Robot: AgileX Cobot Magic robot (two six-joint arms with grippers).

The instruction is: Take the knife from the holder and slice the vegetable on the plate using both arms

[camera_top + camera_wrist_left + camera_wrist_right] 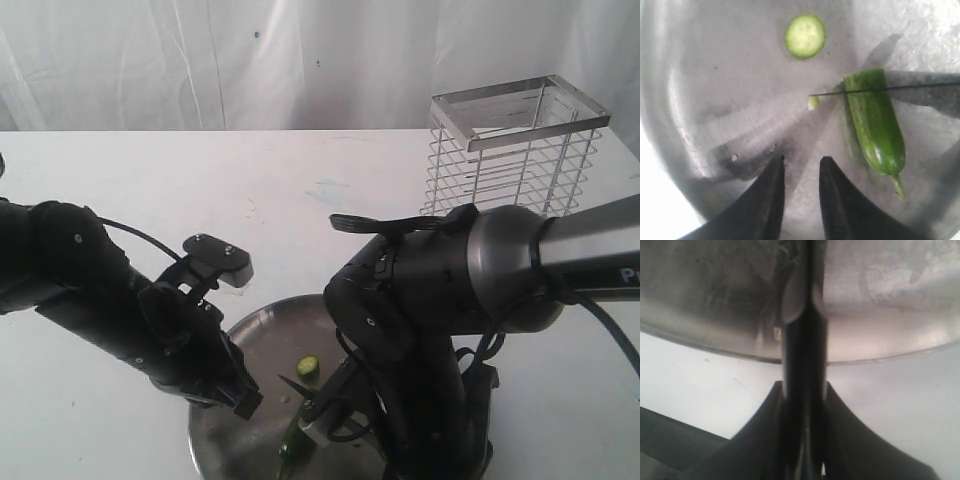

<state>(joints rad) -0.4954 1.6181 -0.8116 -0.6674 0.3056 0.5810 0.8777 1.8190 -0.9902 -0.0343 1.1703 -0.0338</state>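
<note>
The steel plate (262,338) sits at the table's front edge. On it lies the green vegetable (875,122), its stem pointing away from the cut end. A round cut slice (805,36) rests apart from it, also seen as the slice (308,366) in the exterior view. The knife (910,87) stands edge-on across the vegetable near its cut end. My right gripper (804,387) is shut on the knife's black handle (805,340). My left gripper (802,160) hovers open over bare plate beside the vegetable, holding nothing. The wire holder (515,150) stands at the back right.
A tiny pale-green scrap (813,102) lies by the knife tip. The bulky right arm (470,290) hangs over the plate's right half and hides it. White table (280,200) stretches behind the plate; a white curtain backs the scene.
</note>
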